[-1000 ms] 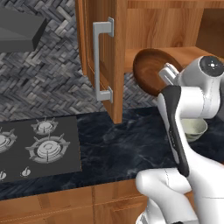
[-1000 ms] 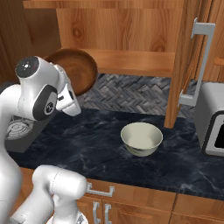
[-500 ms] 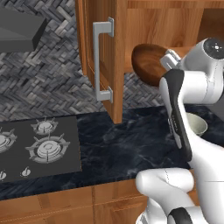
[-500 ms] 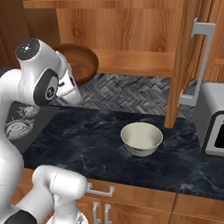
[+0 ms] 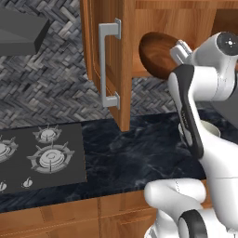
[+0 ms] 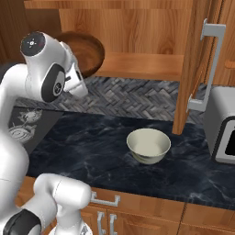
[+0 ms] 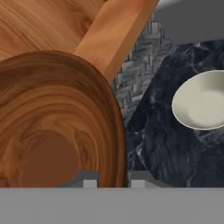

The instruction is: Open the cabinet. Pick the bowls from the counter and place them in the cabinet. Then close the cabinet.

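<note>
My gripper (image 7: 110, 181) is clamped on the rim of the wooden bowl (image 5: 160, 56), which sits upper right of centre in the left base view, tilted, at the front lip of the open cabinet (image 6: 137, 64). To do this step well, I judge I should level the bowl first, carry it further over the shelf board — past the edge — and lower it until it rests before I let go. The cream bowl (image 6: 148, 145) waits on the counter (image 6: 92, 147), centre of the right base view.
</note>
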